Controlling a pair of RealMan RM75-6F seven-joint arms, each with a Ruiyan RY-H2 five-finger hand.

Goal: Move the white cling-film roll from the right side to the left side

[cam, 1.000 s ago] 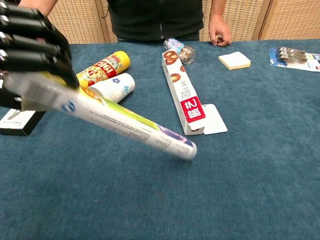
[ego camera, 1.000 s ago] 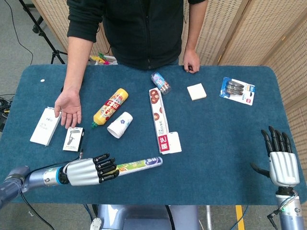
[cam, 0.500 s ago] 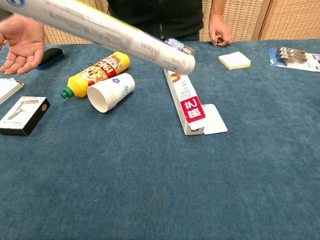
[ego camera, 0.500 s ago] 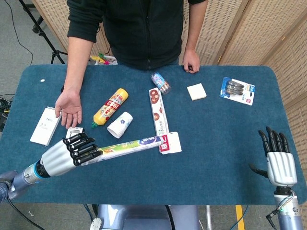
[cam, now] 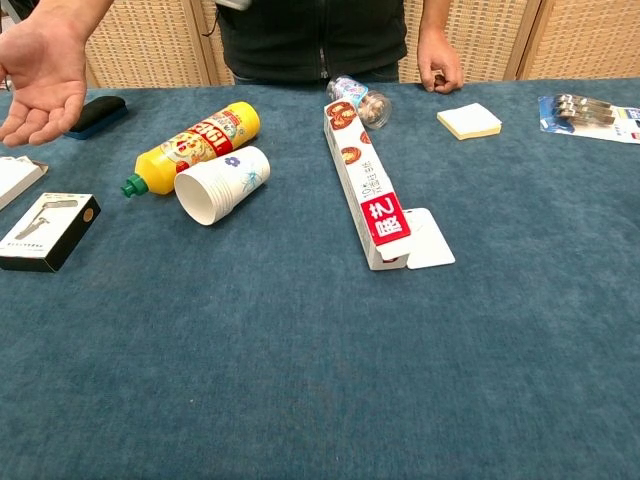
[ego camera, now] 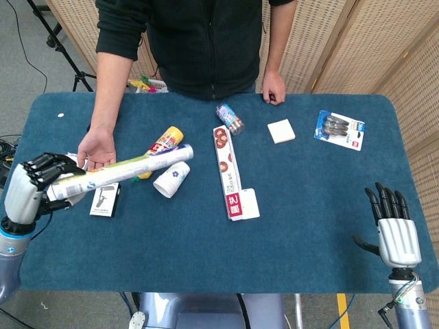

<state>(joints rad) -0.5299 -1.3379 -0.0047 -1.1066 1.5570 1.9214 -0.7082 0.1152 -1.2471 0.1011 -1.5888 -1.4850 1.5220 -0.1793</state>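
Blue table (ego camera: 288, 226) spreads below; the left robot hand (ego camera: 31, 188) wraps one end of the white cling-film roll (ego camera: 127, 170), lifted at far left. Lower it level, beyond the black box (ego camera: 104, 199), avoiding the person's hand (ego camera: 97, 149). Right robot hand (ego camera: 394, 233) idles, fingers spread, empty.

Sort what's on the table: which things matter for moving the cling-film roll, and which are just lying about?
Job: cling-film roll, left hand holding it.

Lying about: yellow bottle, paper cup, long carton, sticky notes, black box.
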